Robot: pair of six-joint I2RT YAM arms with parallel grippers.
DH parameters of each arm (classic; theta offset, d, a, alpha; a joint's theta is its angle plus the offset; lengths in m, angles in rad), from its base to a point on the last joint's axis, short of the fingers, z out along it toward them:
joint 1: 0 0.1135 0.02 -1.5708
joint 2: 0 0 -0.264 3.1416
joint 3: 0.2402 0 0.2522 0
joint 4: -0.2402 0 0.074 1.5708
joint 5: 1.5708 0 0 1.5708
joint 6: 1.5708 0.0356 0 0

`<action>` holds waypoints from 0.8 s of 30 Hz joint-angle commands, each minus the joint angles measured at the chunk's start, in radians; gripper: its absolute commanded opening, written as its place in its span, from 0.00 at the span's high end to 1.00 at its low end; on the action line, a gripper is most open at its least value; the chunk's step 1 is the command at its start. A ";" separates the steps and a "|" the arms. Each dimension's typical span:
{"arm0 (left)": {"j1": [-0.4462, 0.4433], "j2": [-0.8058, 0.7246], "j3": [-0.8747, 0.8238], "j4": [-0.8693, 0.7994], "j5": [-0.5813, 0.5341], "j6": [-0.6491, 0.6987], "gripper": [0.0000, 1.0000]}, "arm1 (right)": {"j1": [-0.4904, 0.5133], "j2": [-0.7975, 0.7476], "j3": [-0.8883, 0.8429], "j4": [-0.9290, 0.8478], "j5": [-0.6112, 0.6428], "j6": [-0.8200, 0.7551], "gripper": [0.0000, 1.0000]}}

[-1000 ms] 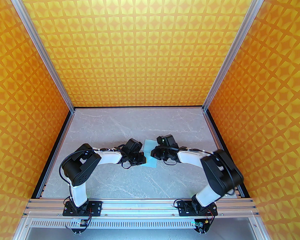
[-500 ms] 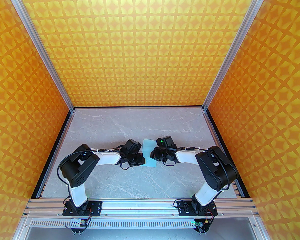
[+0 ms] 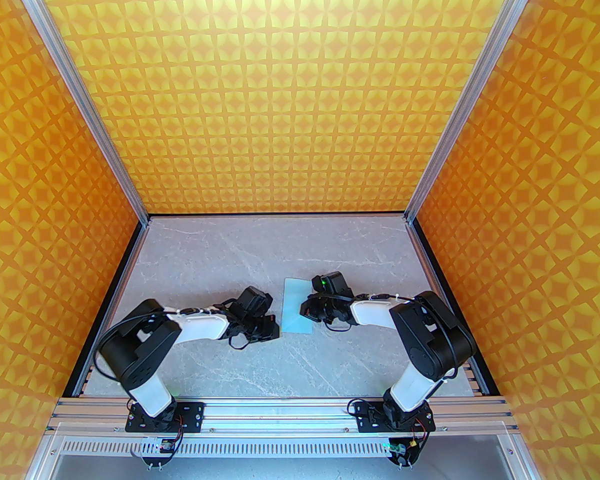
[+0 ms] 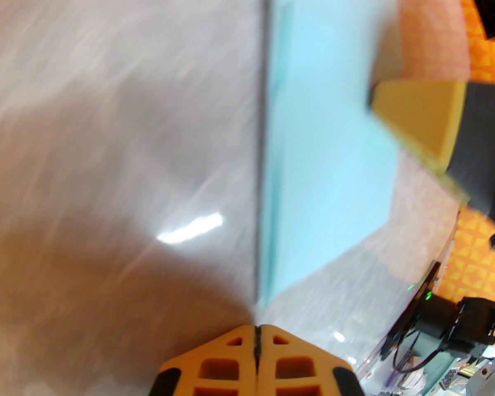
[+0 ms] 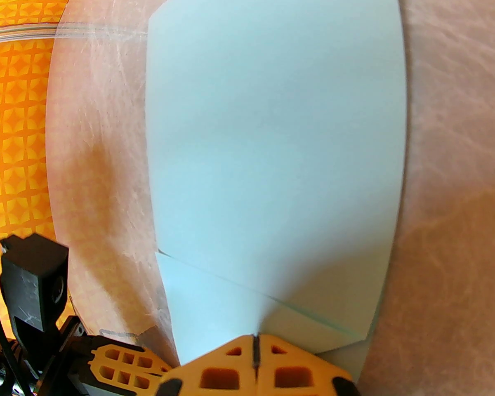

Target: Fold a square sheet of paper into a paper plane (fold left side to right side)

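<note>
Paper (image 3: 293,307) lies flat mid-table, folded into a tall strip with the crease on its left. At the near end a lower layer peeks out askew. Right gripper (image 5: 255,347), fingers together, comes in over the right side with its tips down on the sheet. Left gripper (image 4: 256,345), fingers together too, sits low with its tip just off the paper's near-left corner. The two arms crowd the sheet from either side, so its flanks are tight. Grey marble table (image 3: 260,248) runs wide beyond the paper's far edge and back toward the bases. Orange patterned walls (image 3: 290,118) and metal posts (image 3: 130,188) box in three sides.
</note>
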 commanded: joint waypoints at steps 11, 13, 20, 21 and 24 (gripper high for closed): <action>0.049 0.063 0.164 0.005 -0.015 0.114 0.56 | 0.010 -0.094 0.059 -0.205 0.065 -0.116 0.93; 0.053 0.094 0.174 0.039 0.006 0.114 0.54 | 0.013 -0.073 0.056 -0.185 0.064 -0.107 0.93; 0.127 0.135 0.213 0.107 0.007 0.113 0.52 | 0.015 -0.031 0.040 -0.094 0.053 -0.075 0.93; 0.137 0.144 0.225 0.108 0.007 0.116 0.51 | 0.015 -0.031 0.040 -0.087 0.048 -0.071 0.93; 0.159 0.188 0.278 0.101 0.007 0.129 0.49 | 0.017 -0.045 0.031 -0.062 0.039 -0.053 0.94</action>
